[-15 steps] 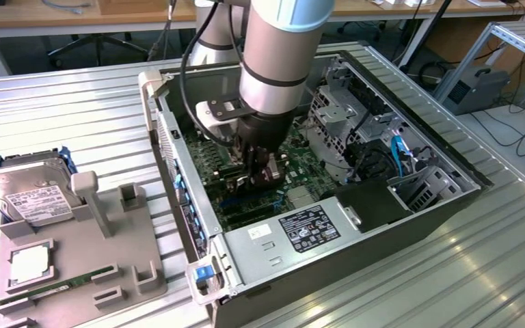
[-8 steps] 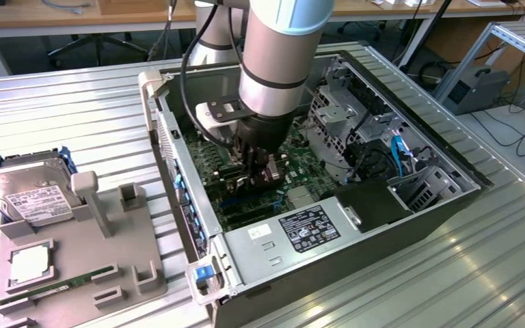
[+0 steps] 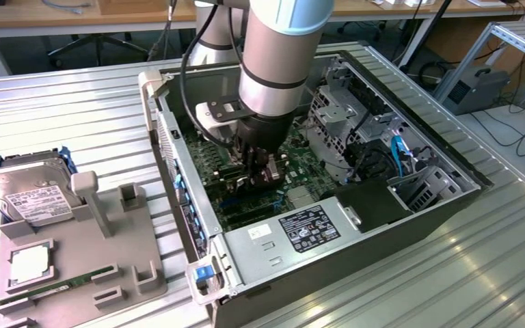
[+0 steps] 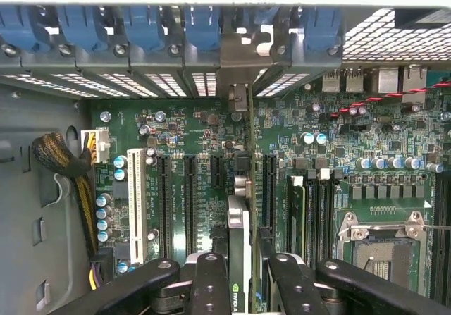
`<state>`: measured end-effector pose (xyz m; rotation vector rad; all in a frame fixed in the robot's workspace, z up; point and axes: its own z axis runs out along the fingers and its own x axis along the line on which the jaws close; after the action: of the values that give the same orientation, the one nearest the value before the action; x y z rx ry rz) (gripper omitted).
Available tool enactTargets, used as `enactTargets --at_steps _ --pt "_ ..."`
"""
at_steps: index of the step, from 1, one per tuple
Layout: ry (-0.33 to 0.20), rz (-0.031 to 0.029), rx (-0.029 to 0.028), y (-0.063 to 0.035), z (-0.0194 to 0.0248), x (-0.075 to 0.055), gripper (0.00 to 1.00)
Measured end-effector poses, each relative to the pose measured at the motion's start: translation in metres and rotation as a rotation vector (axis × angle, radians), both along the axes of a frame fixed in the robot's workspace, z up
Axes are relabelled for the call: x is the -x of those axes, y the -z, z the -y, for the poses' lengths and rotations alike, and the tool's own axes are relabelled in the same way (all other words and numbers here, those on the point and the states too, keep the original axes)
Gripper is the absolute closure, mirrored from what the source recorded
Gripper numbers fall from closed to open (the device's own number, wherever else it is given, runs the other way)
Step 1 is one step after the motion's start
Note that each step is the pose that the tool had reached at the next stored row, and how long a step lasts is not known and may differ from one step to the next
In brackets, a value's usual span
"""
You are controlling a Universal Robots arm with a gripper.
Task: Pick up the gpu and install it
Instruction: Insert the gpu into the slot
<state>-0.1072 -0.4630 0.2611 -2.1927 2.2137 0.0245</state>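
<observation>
The gpu [image 4: 239, 223] stands on edge in the middle of the wrist view, a thin card with a green logo near the fingers. Its silver bracket end [image 4: 242, 68] reaches the case's rear slot openings. My gripper [image 4: 246, 283] is shut on the card, one black finger [image 4: 209, 283] on each side. The card hangs in line with the black expansion slots [image 4: 190, 195] on the green motherboard [image 4: 352, 139]; I cannot tell whether it is seated. In the exterior view my gripper [image 3: 262, 171] is low inside the open computer case [image 3: 244, 249], and the arm hides the card.
Blue slot clips [image 4: 141, 26] line the case's rear wall. A white slot [image 4: 136, 202], a cable bundle [image 4: 63, 160] and the CPU socket [image 4: 380, 241] flank the card. Outside the case, a grey fixture [image 3: 107, 273] holds a hard drive [image 3: 30, 195] and a memory stick [image 3: 52, 290].
</observation>
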Motion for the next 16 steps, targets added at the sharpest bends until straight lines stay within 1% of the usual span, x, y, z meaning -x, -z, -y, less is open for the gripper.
enactTargets --at_steps 3,7,16 --pt "0.033 0.0001 0.0 0.0 -0.0001 -0.0001 0.74" --pt "0.039 0.0 0.0001 0.0001 -0.0001 -0.0001 0.74" --pt "0.077 0.0001 0.0 0.0006 -0.0001 0.0 0.74"
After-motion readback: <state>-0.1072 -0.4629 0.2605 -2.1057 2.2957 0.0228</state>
